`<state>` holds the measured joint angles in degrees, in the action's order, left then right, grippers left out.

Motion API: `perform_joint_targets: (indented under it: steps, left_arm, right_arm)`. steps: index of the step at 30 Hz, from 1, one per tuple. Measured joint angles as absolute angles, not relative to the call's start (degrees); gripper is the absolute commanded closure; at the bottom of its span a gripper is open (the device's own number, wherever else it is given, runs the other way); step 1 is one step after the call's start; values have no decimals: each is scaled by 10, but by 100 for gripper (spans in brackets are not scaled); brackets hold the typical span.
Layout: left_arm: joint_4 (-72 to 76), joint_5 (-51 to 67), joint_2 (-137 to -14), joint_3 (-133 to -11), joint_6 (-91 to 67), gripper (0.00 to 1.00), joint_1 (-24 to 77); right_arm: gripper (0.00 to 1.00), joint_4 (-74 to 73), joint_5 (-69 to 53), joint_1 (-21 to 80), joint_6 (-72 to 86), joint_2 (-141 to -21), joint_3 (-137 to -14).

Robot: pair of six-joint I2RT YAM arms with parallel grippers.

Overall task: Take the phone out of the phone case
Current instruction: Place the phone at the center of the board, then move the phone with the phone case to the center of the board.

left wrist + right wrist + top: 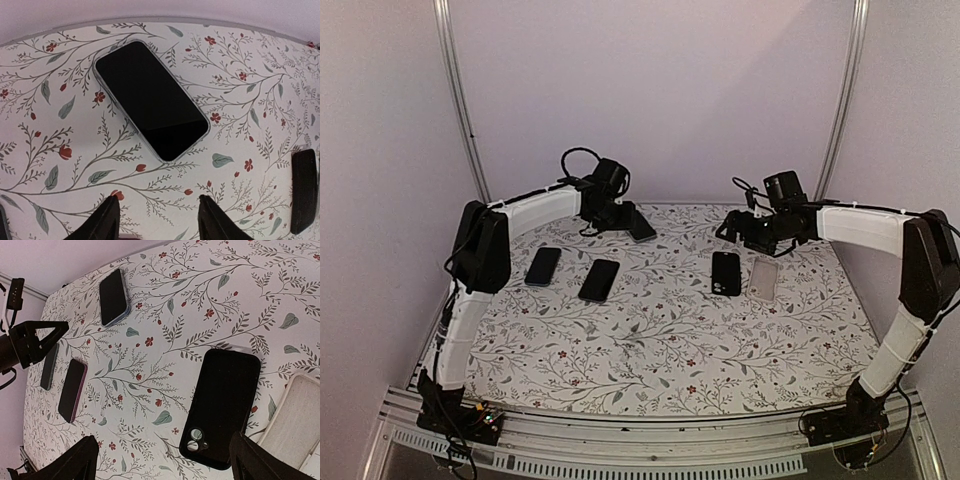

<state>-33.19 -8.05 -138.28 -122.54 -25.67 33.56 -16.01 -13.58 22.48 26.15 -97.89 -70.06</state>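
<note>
A: Two grippers logged. Left gripper [157, 200]: fingers apart, nothing between them. Where was the phone?

B: The phone [150, 100] lay screen up on the floral cloth [260, 65]. It was just ahead of the left fingertips, apart from them and set at a slant.

A: Case?

B: A pale translucent rim ran round the phone's edge: the phone case [165, 158], with the phone seated in it.

A: Right gripper?

B: Right gripper [161, 437]: fingers wide apart, gripping nothing. A black handset [225, 405] lay back up just ahead of it, camera openings toward the gripper. A clear shell [295, 425] lay just beside the handset, hollow side up, its bare inside showing.

A: Obstructions?

B: Only bare cloth lay between the left fingertips and the phone. Two dark phones [50, 365] [72, 390] lay side by side below the left gripper, as the right wrist saw them. A dark object [304, 190] sat right of the left gripper at the edge of view; could not tell what.
</note>
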Motion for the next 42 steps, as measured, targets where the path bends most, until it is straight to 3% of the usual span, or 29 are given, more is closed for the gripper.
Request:
perform_joint_targets:
  steps: [10,17,23,33,42]
  left_arm:
    - [-341,41,-1456,-1308,-260,48,268]
    - [-341,122,-1474,-1306,-257,47,247]
    - [-326,192,-1474,-1299,-267,46,237]
    - [-278,270,-1486,-1297,-320,46,216]
    - [-240,326,-1520,-1297,-361,46,203]
  right_arm:
    - [7,-165,-136,236,261,-981,-706]
    - [10,-140,-143,256,257,-1038,-792]
    - [11,-95,-183,259,242,-1148,-903]
    - [27,-56,-257,259,230,-1379,-1136]
    - [38,-34,-305,256,247,-1523,-1258]
